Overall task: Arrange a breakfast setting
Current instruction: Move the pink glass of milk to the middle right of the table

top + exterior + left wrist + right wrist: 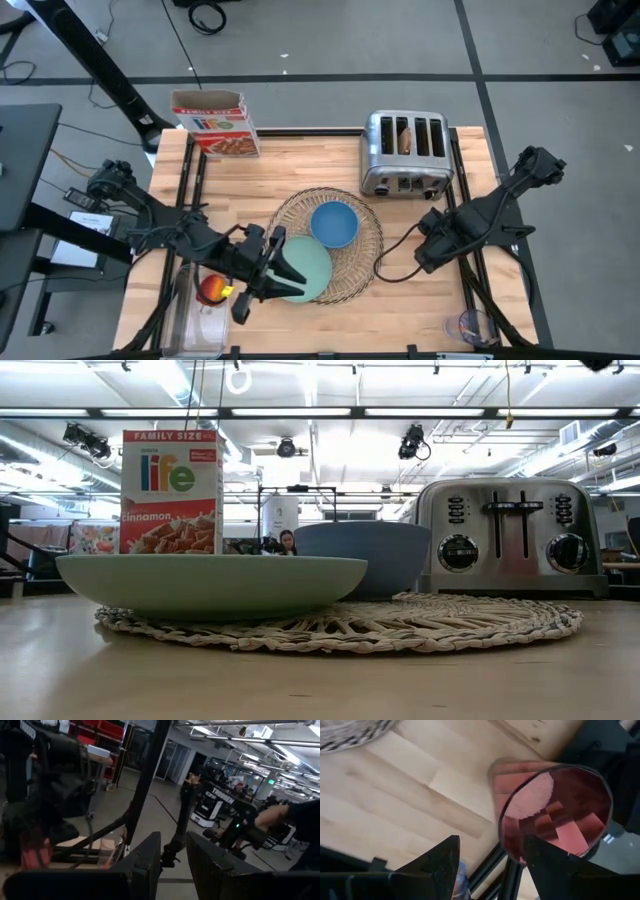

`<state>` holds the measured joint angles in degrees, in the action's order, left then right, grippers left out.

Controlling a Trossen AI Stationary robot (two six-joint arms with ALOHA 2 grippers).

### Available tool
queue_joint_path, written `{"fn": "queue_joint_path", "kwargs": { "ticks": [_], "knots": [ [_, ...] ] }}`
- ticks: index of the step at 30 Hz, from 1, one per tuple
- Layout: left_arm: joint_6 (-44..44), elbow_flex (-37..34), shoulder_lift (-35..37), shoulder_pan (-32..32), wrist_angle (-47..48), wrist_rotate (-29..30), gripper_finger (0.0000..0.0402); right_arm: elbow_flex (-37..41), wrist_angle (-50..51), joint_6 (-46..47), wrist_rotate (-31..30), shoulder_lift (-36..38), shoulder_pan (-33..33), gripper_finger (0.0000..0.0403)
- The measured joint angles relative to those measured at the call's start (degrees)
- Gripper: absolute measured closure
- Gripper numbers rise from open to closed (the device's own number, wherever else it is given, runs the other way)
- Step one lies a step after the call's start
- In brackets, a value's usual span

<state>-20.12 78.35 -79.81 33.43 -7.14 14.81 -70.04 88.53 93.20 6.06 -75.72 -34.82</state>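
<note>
Two pincers, both empty. Your left pincer hangs over the left rim of the mint-green plate, its fingers a narrow gap apart with nothing between them. Your right pincer is over the right side of the counter, just off the placemat's edge, fingers spread. The pink cup stands ahead of them, ungripped, by the rails on the counter's right side. The round woven placemat lies mid-counter. It carries the plate on its front left part and the blue bowl behind that. The red apple sits in the clear bin at the front left, beside your left pincer. A toast slice stands in a slot of the chrome toaster at the back right. A cereal box stands at the back left.
</note>
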Motion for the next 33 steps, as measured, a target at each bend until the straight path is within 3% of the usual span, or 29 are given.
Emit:
{"fn": "queue_joint_path", "kwargs": {
  "ticks": [8,13,25,29,33],
  "knots": [
    [-9.40,0.00,0.04,-0.02,-3.65,-0.04,0.0301,7.65,-7.71,-0.66,1.69,-0.02,2.81,0.0213],
    [-10.21,0.04,1.01,0.29,-5.50,-0.12,0.0301,9.53,-9.51,-1.65,1.31,-0.02,4.23,0.0243],
    [-2.24,0.02,1.95,0.50,-9.01,-0.63,0.0301,9.88,-7.06,-3.29,-1.38,-0.02,4.97,0.0341],
    [0.67,0.02,2.00,-0.51,-11.56,-3.41,0.0301,9.85,-6.23,-5.56,-2.17,-0.02,4.96,0.0387],
    [2.79,-0.02,3.52,-0.90,-11.63,-4.87,0.0301,8.96,-3.74,-10.48,-1.48,0.09,5.21,0.0388]
  ]
}}
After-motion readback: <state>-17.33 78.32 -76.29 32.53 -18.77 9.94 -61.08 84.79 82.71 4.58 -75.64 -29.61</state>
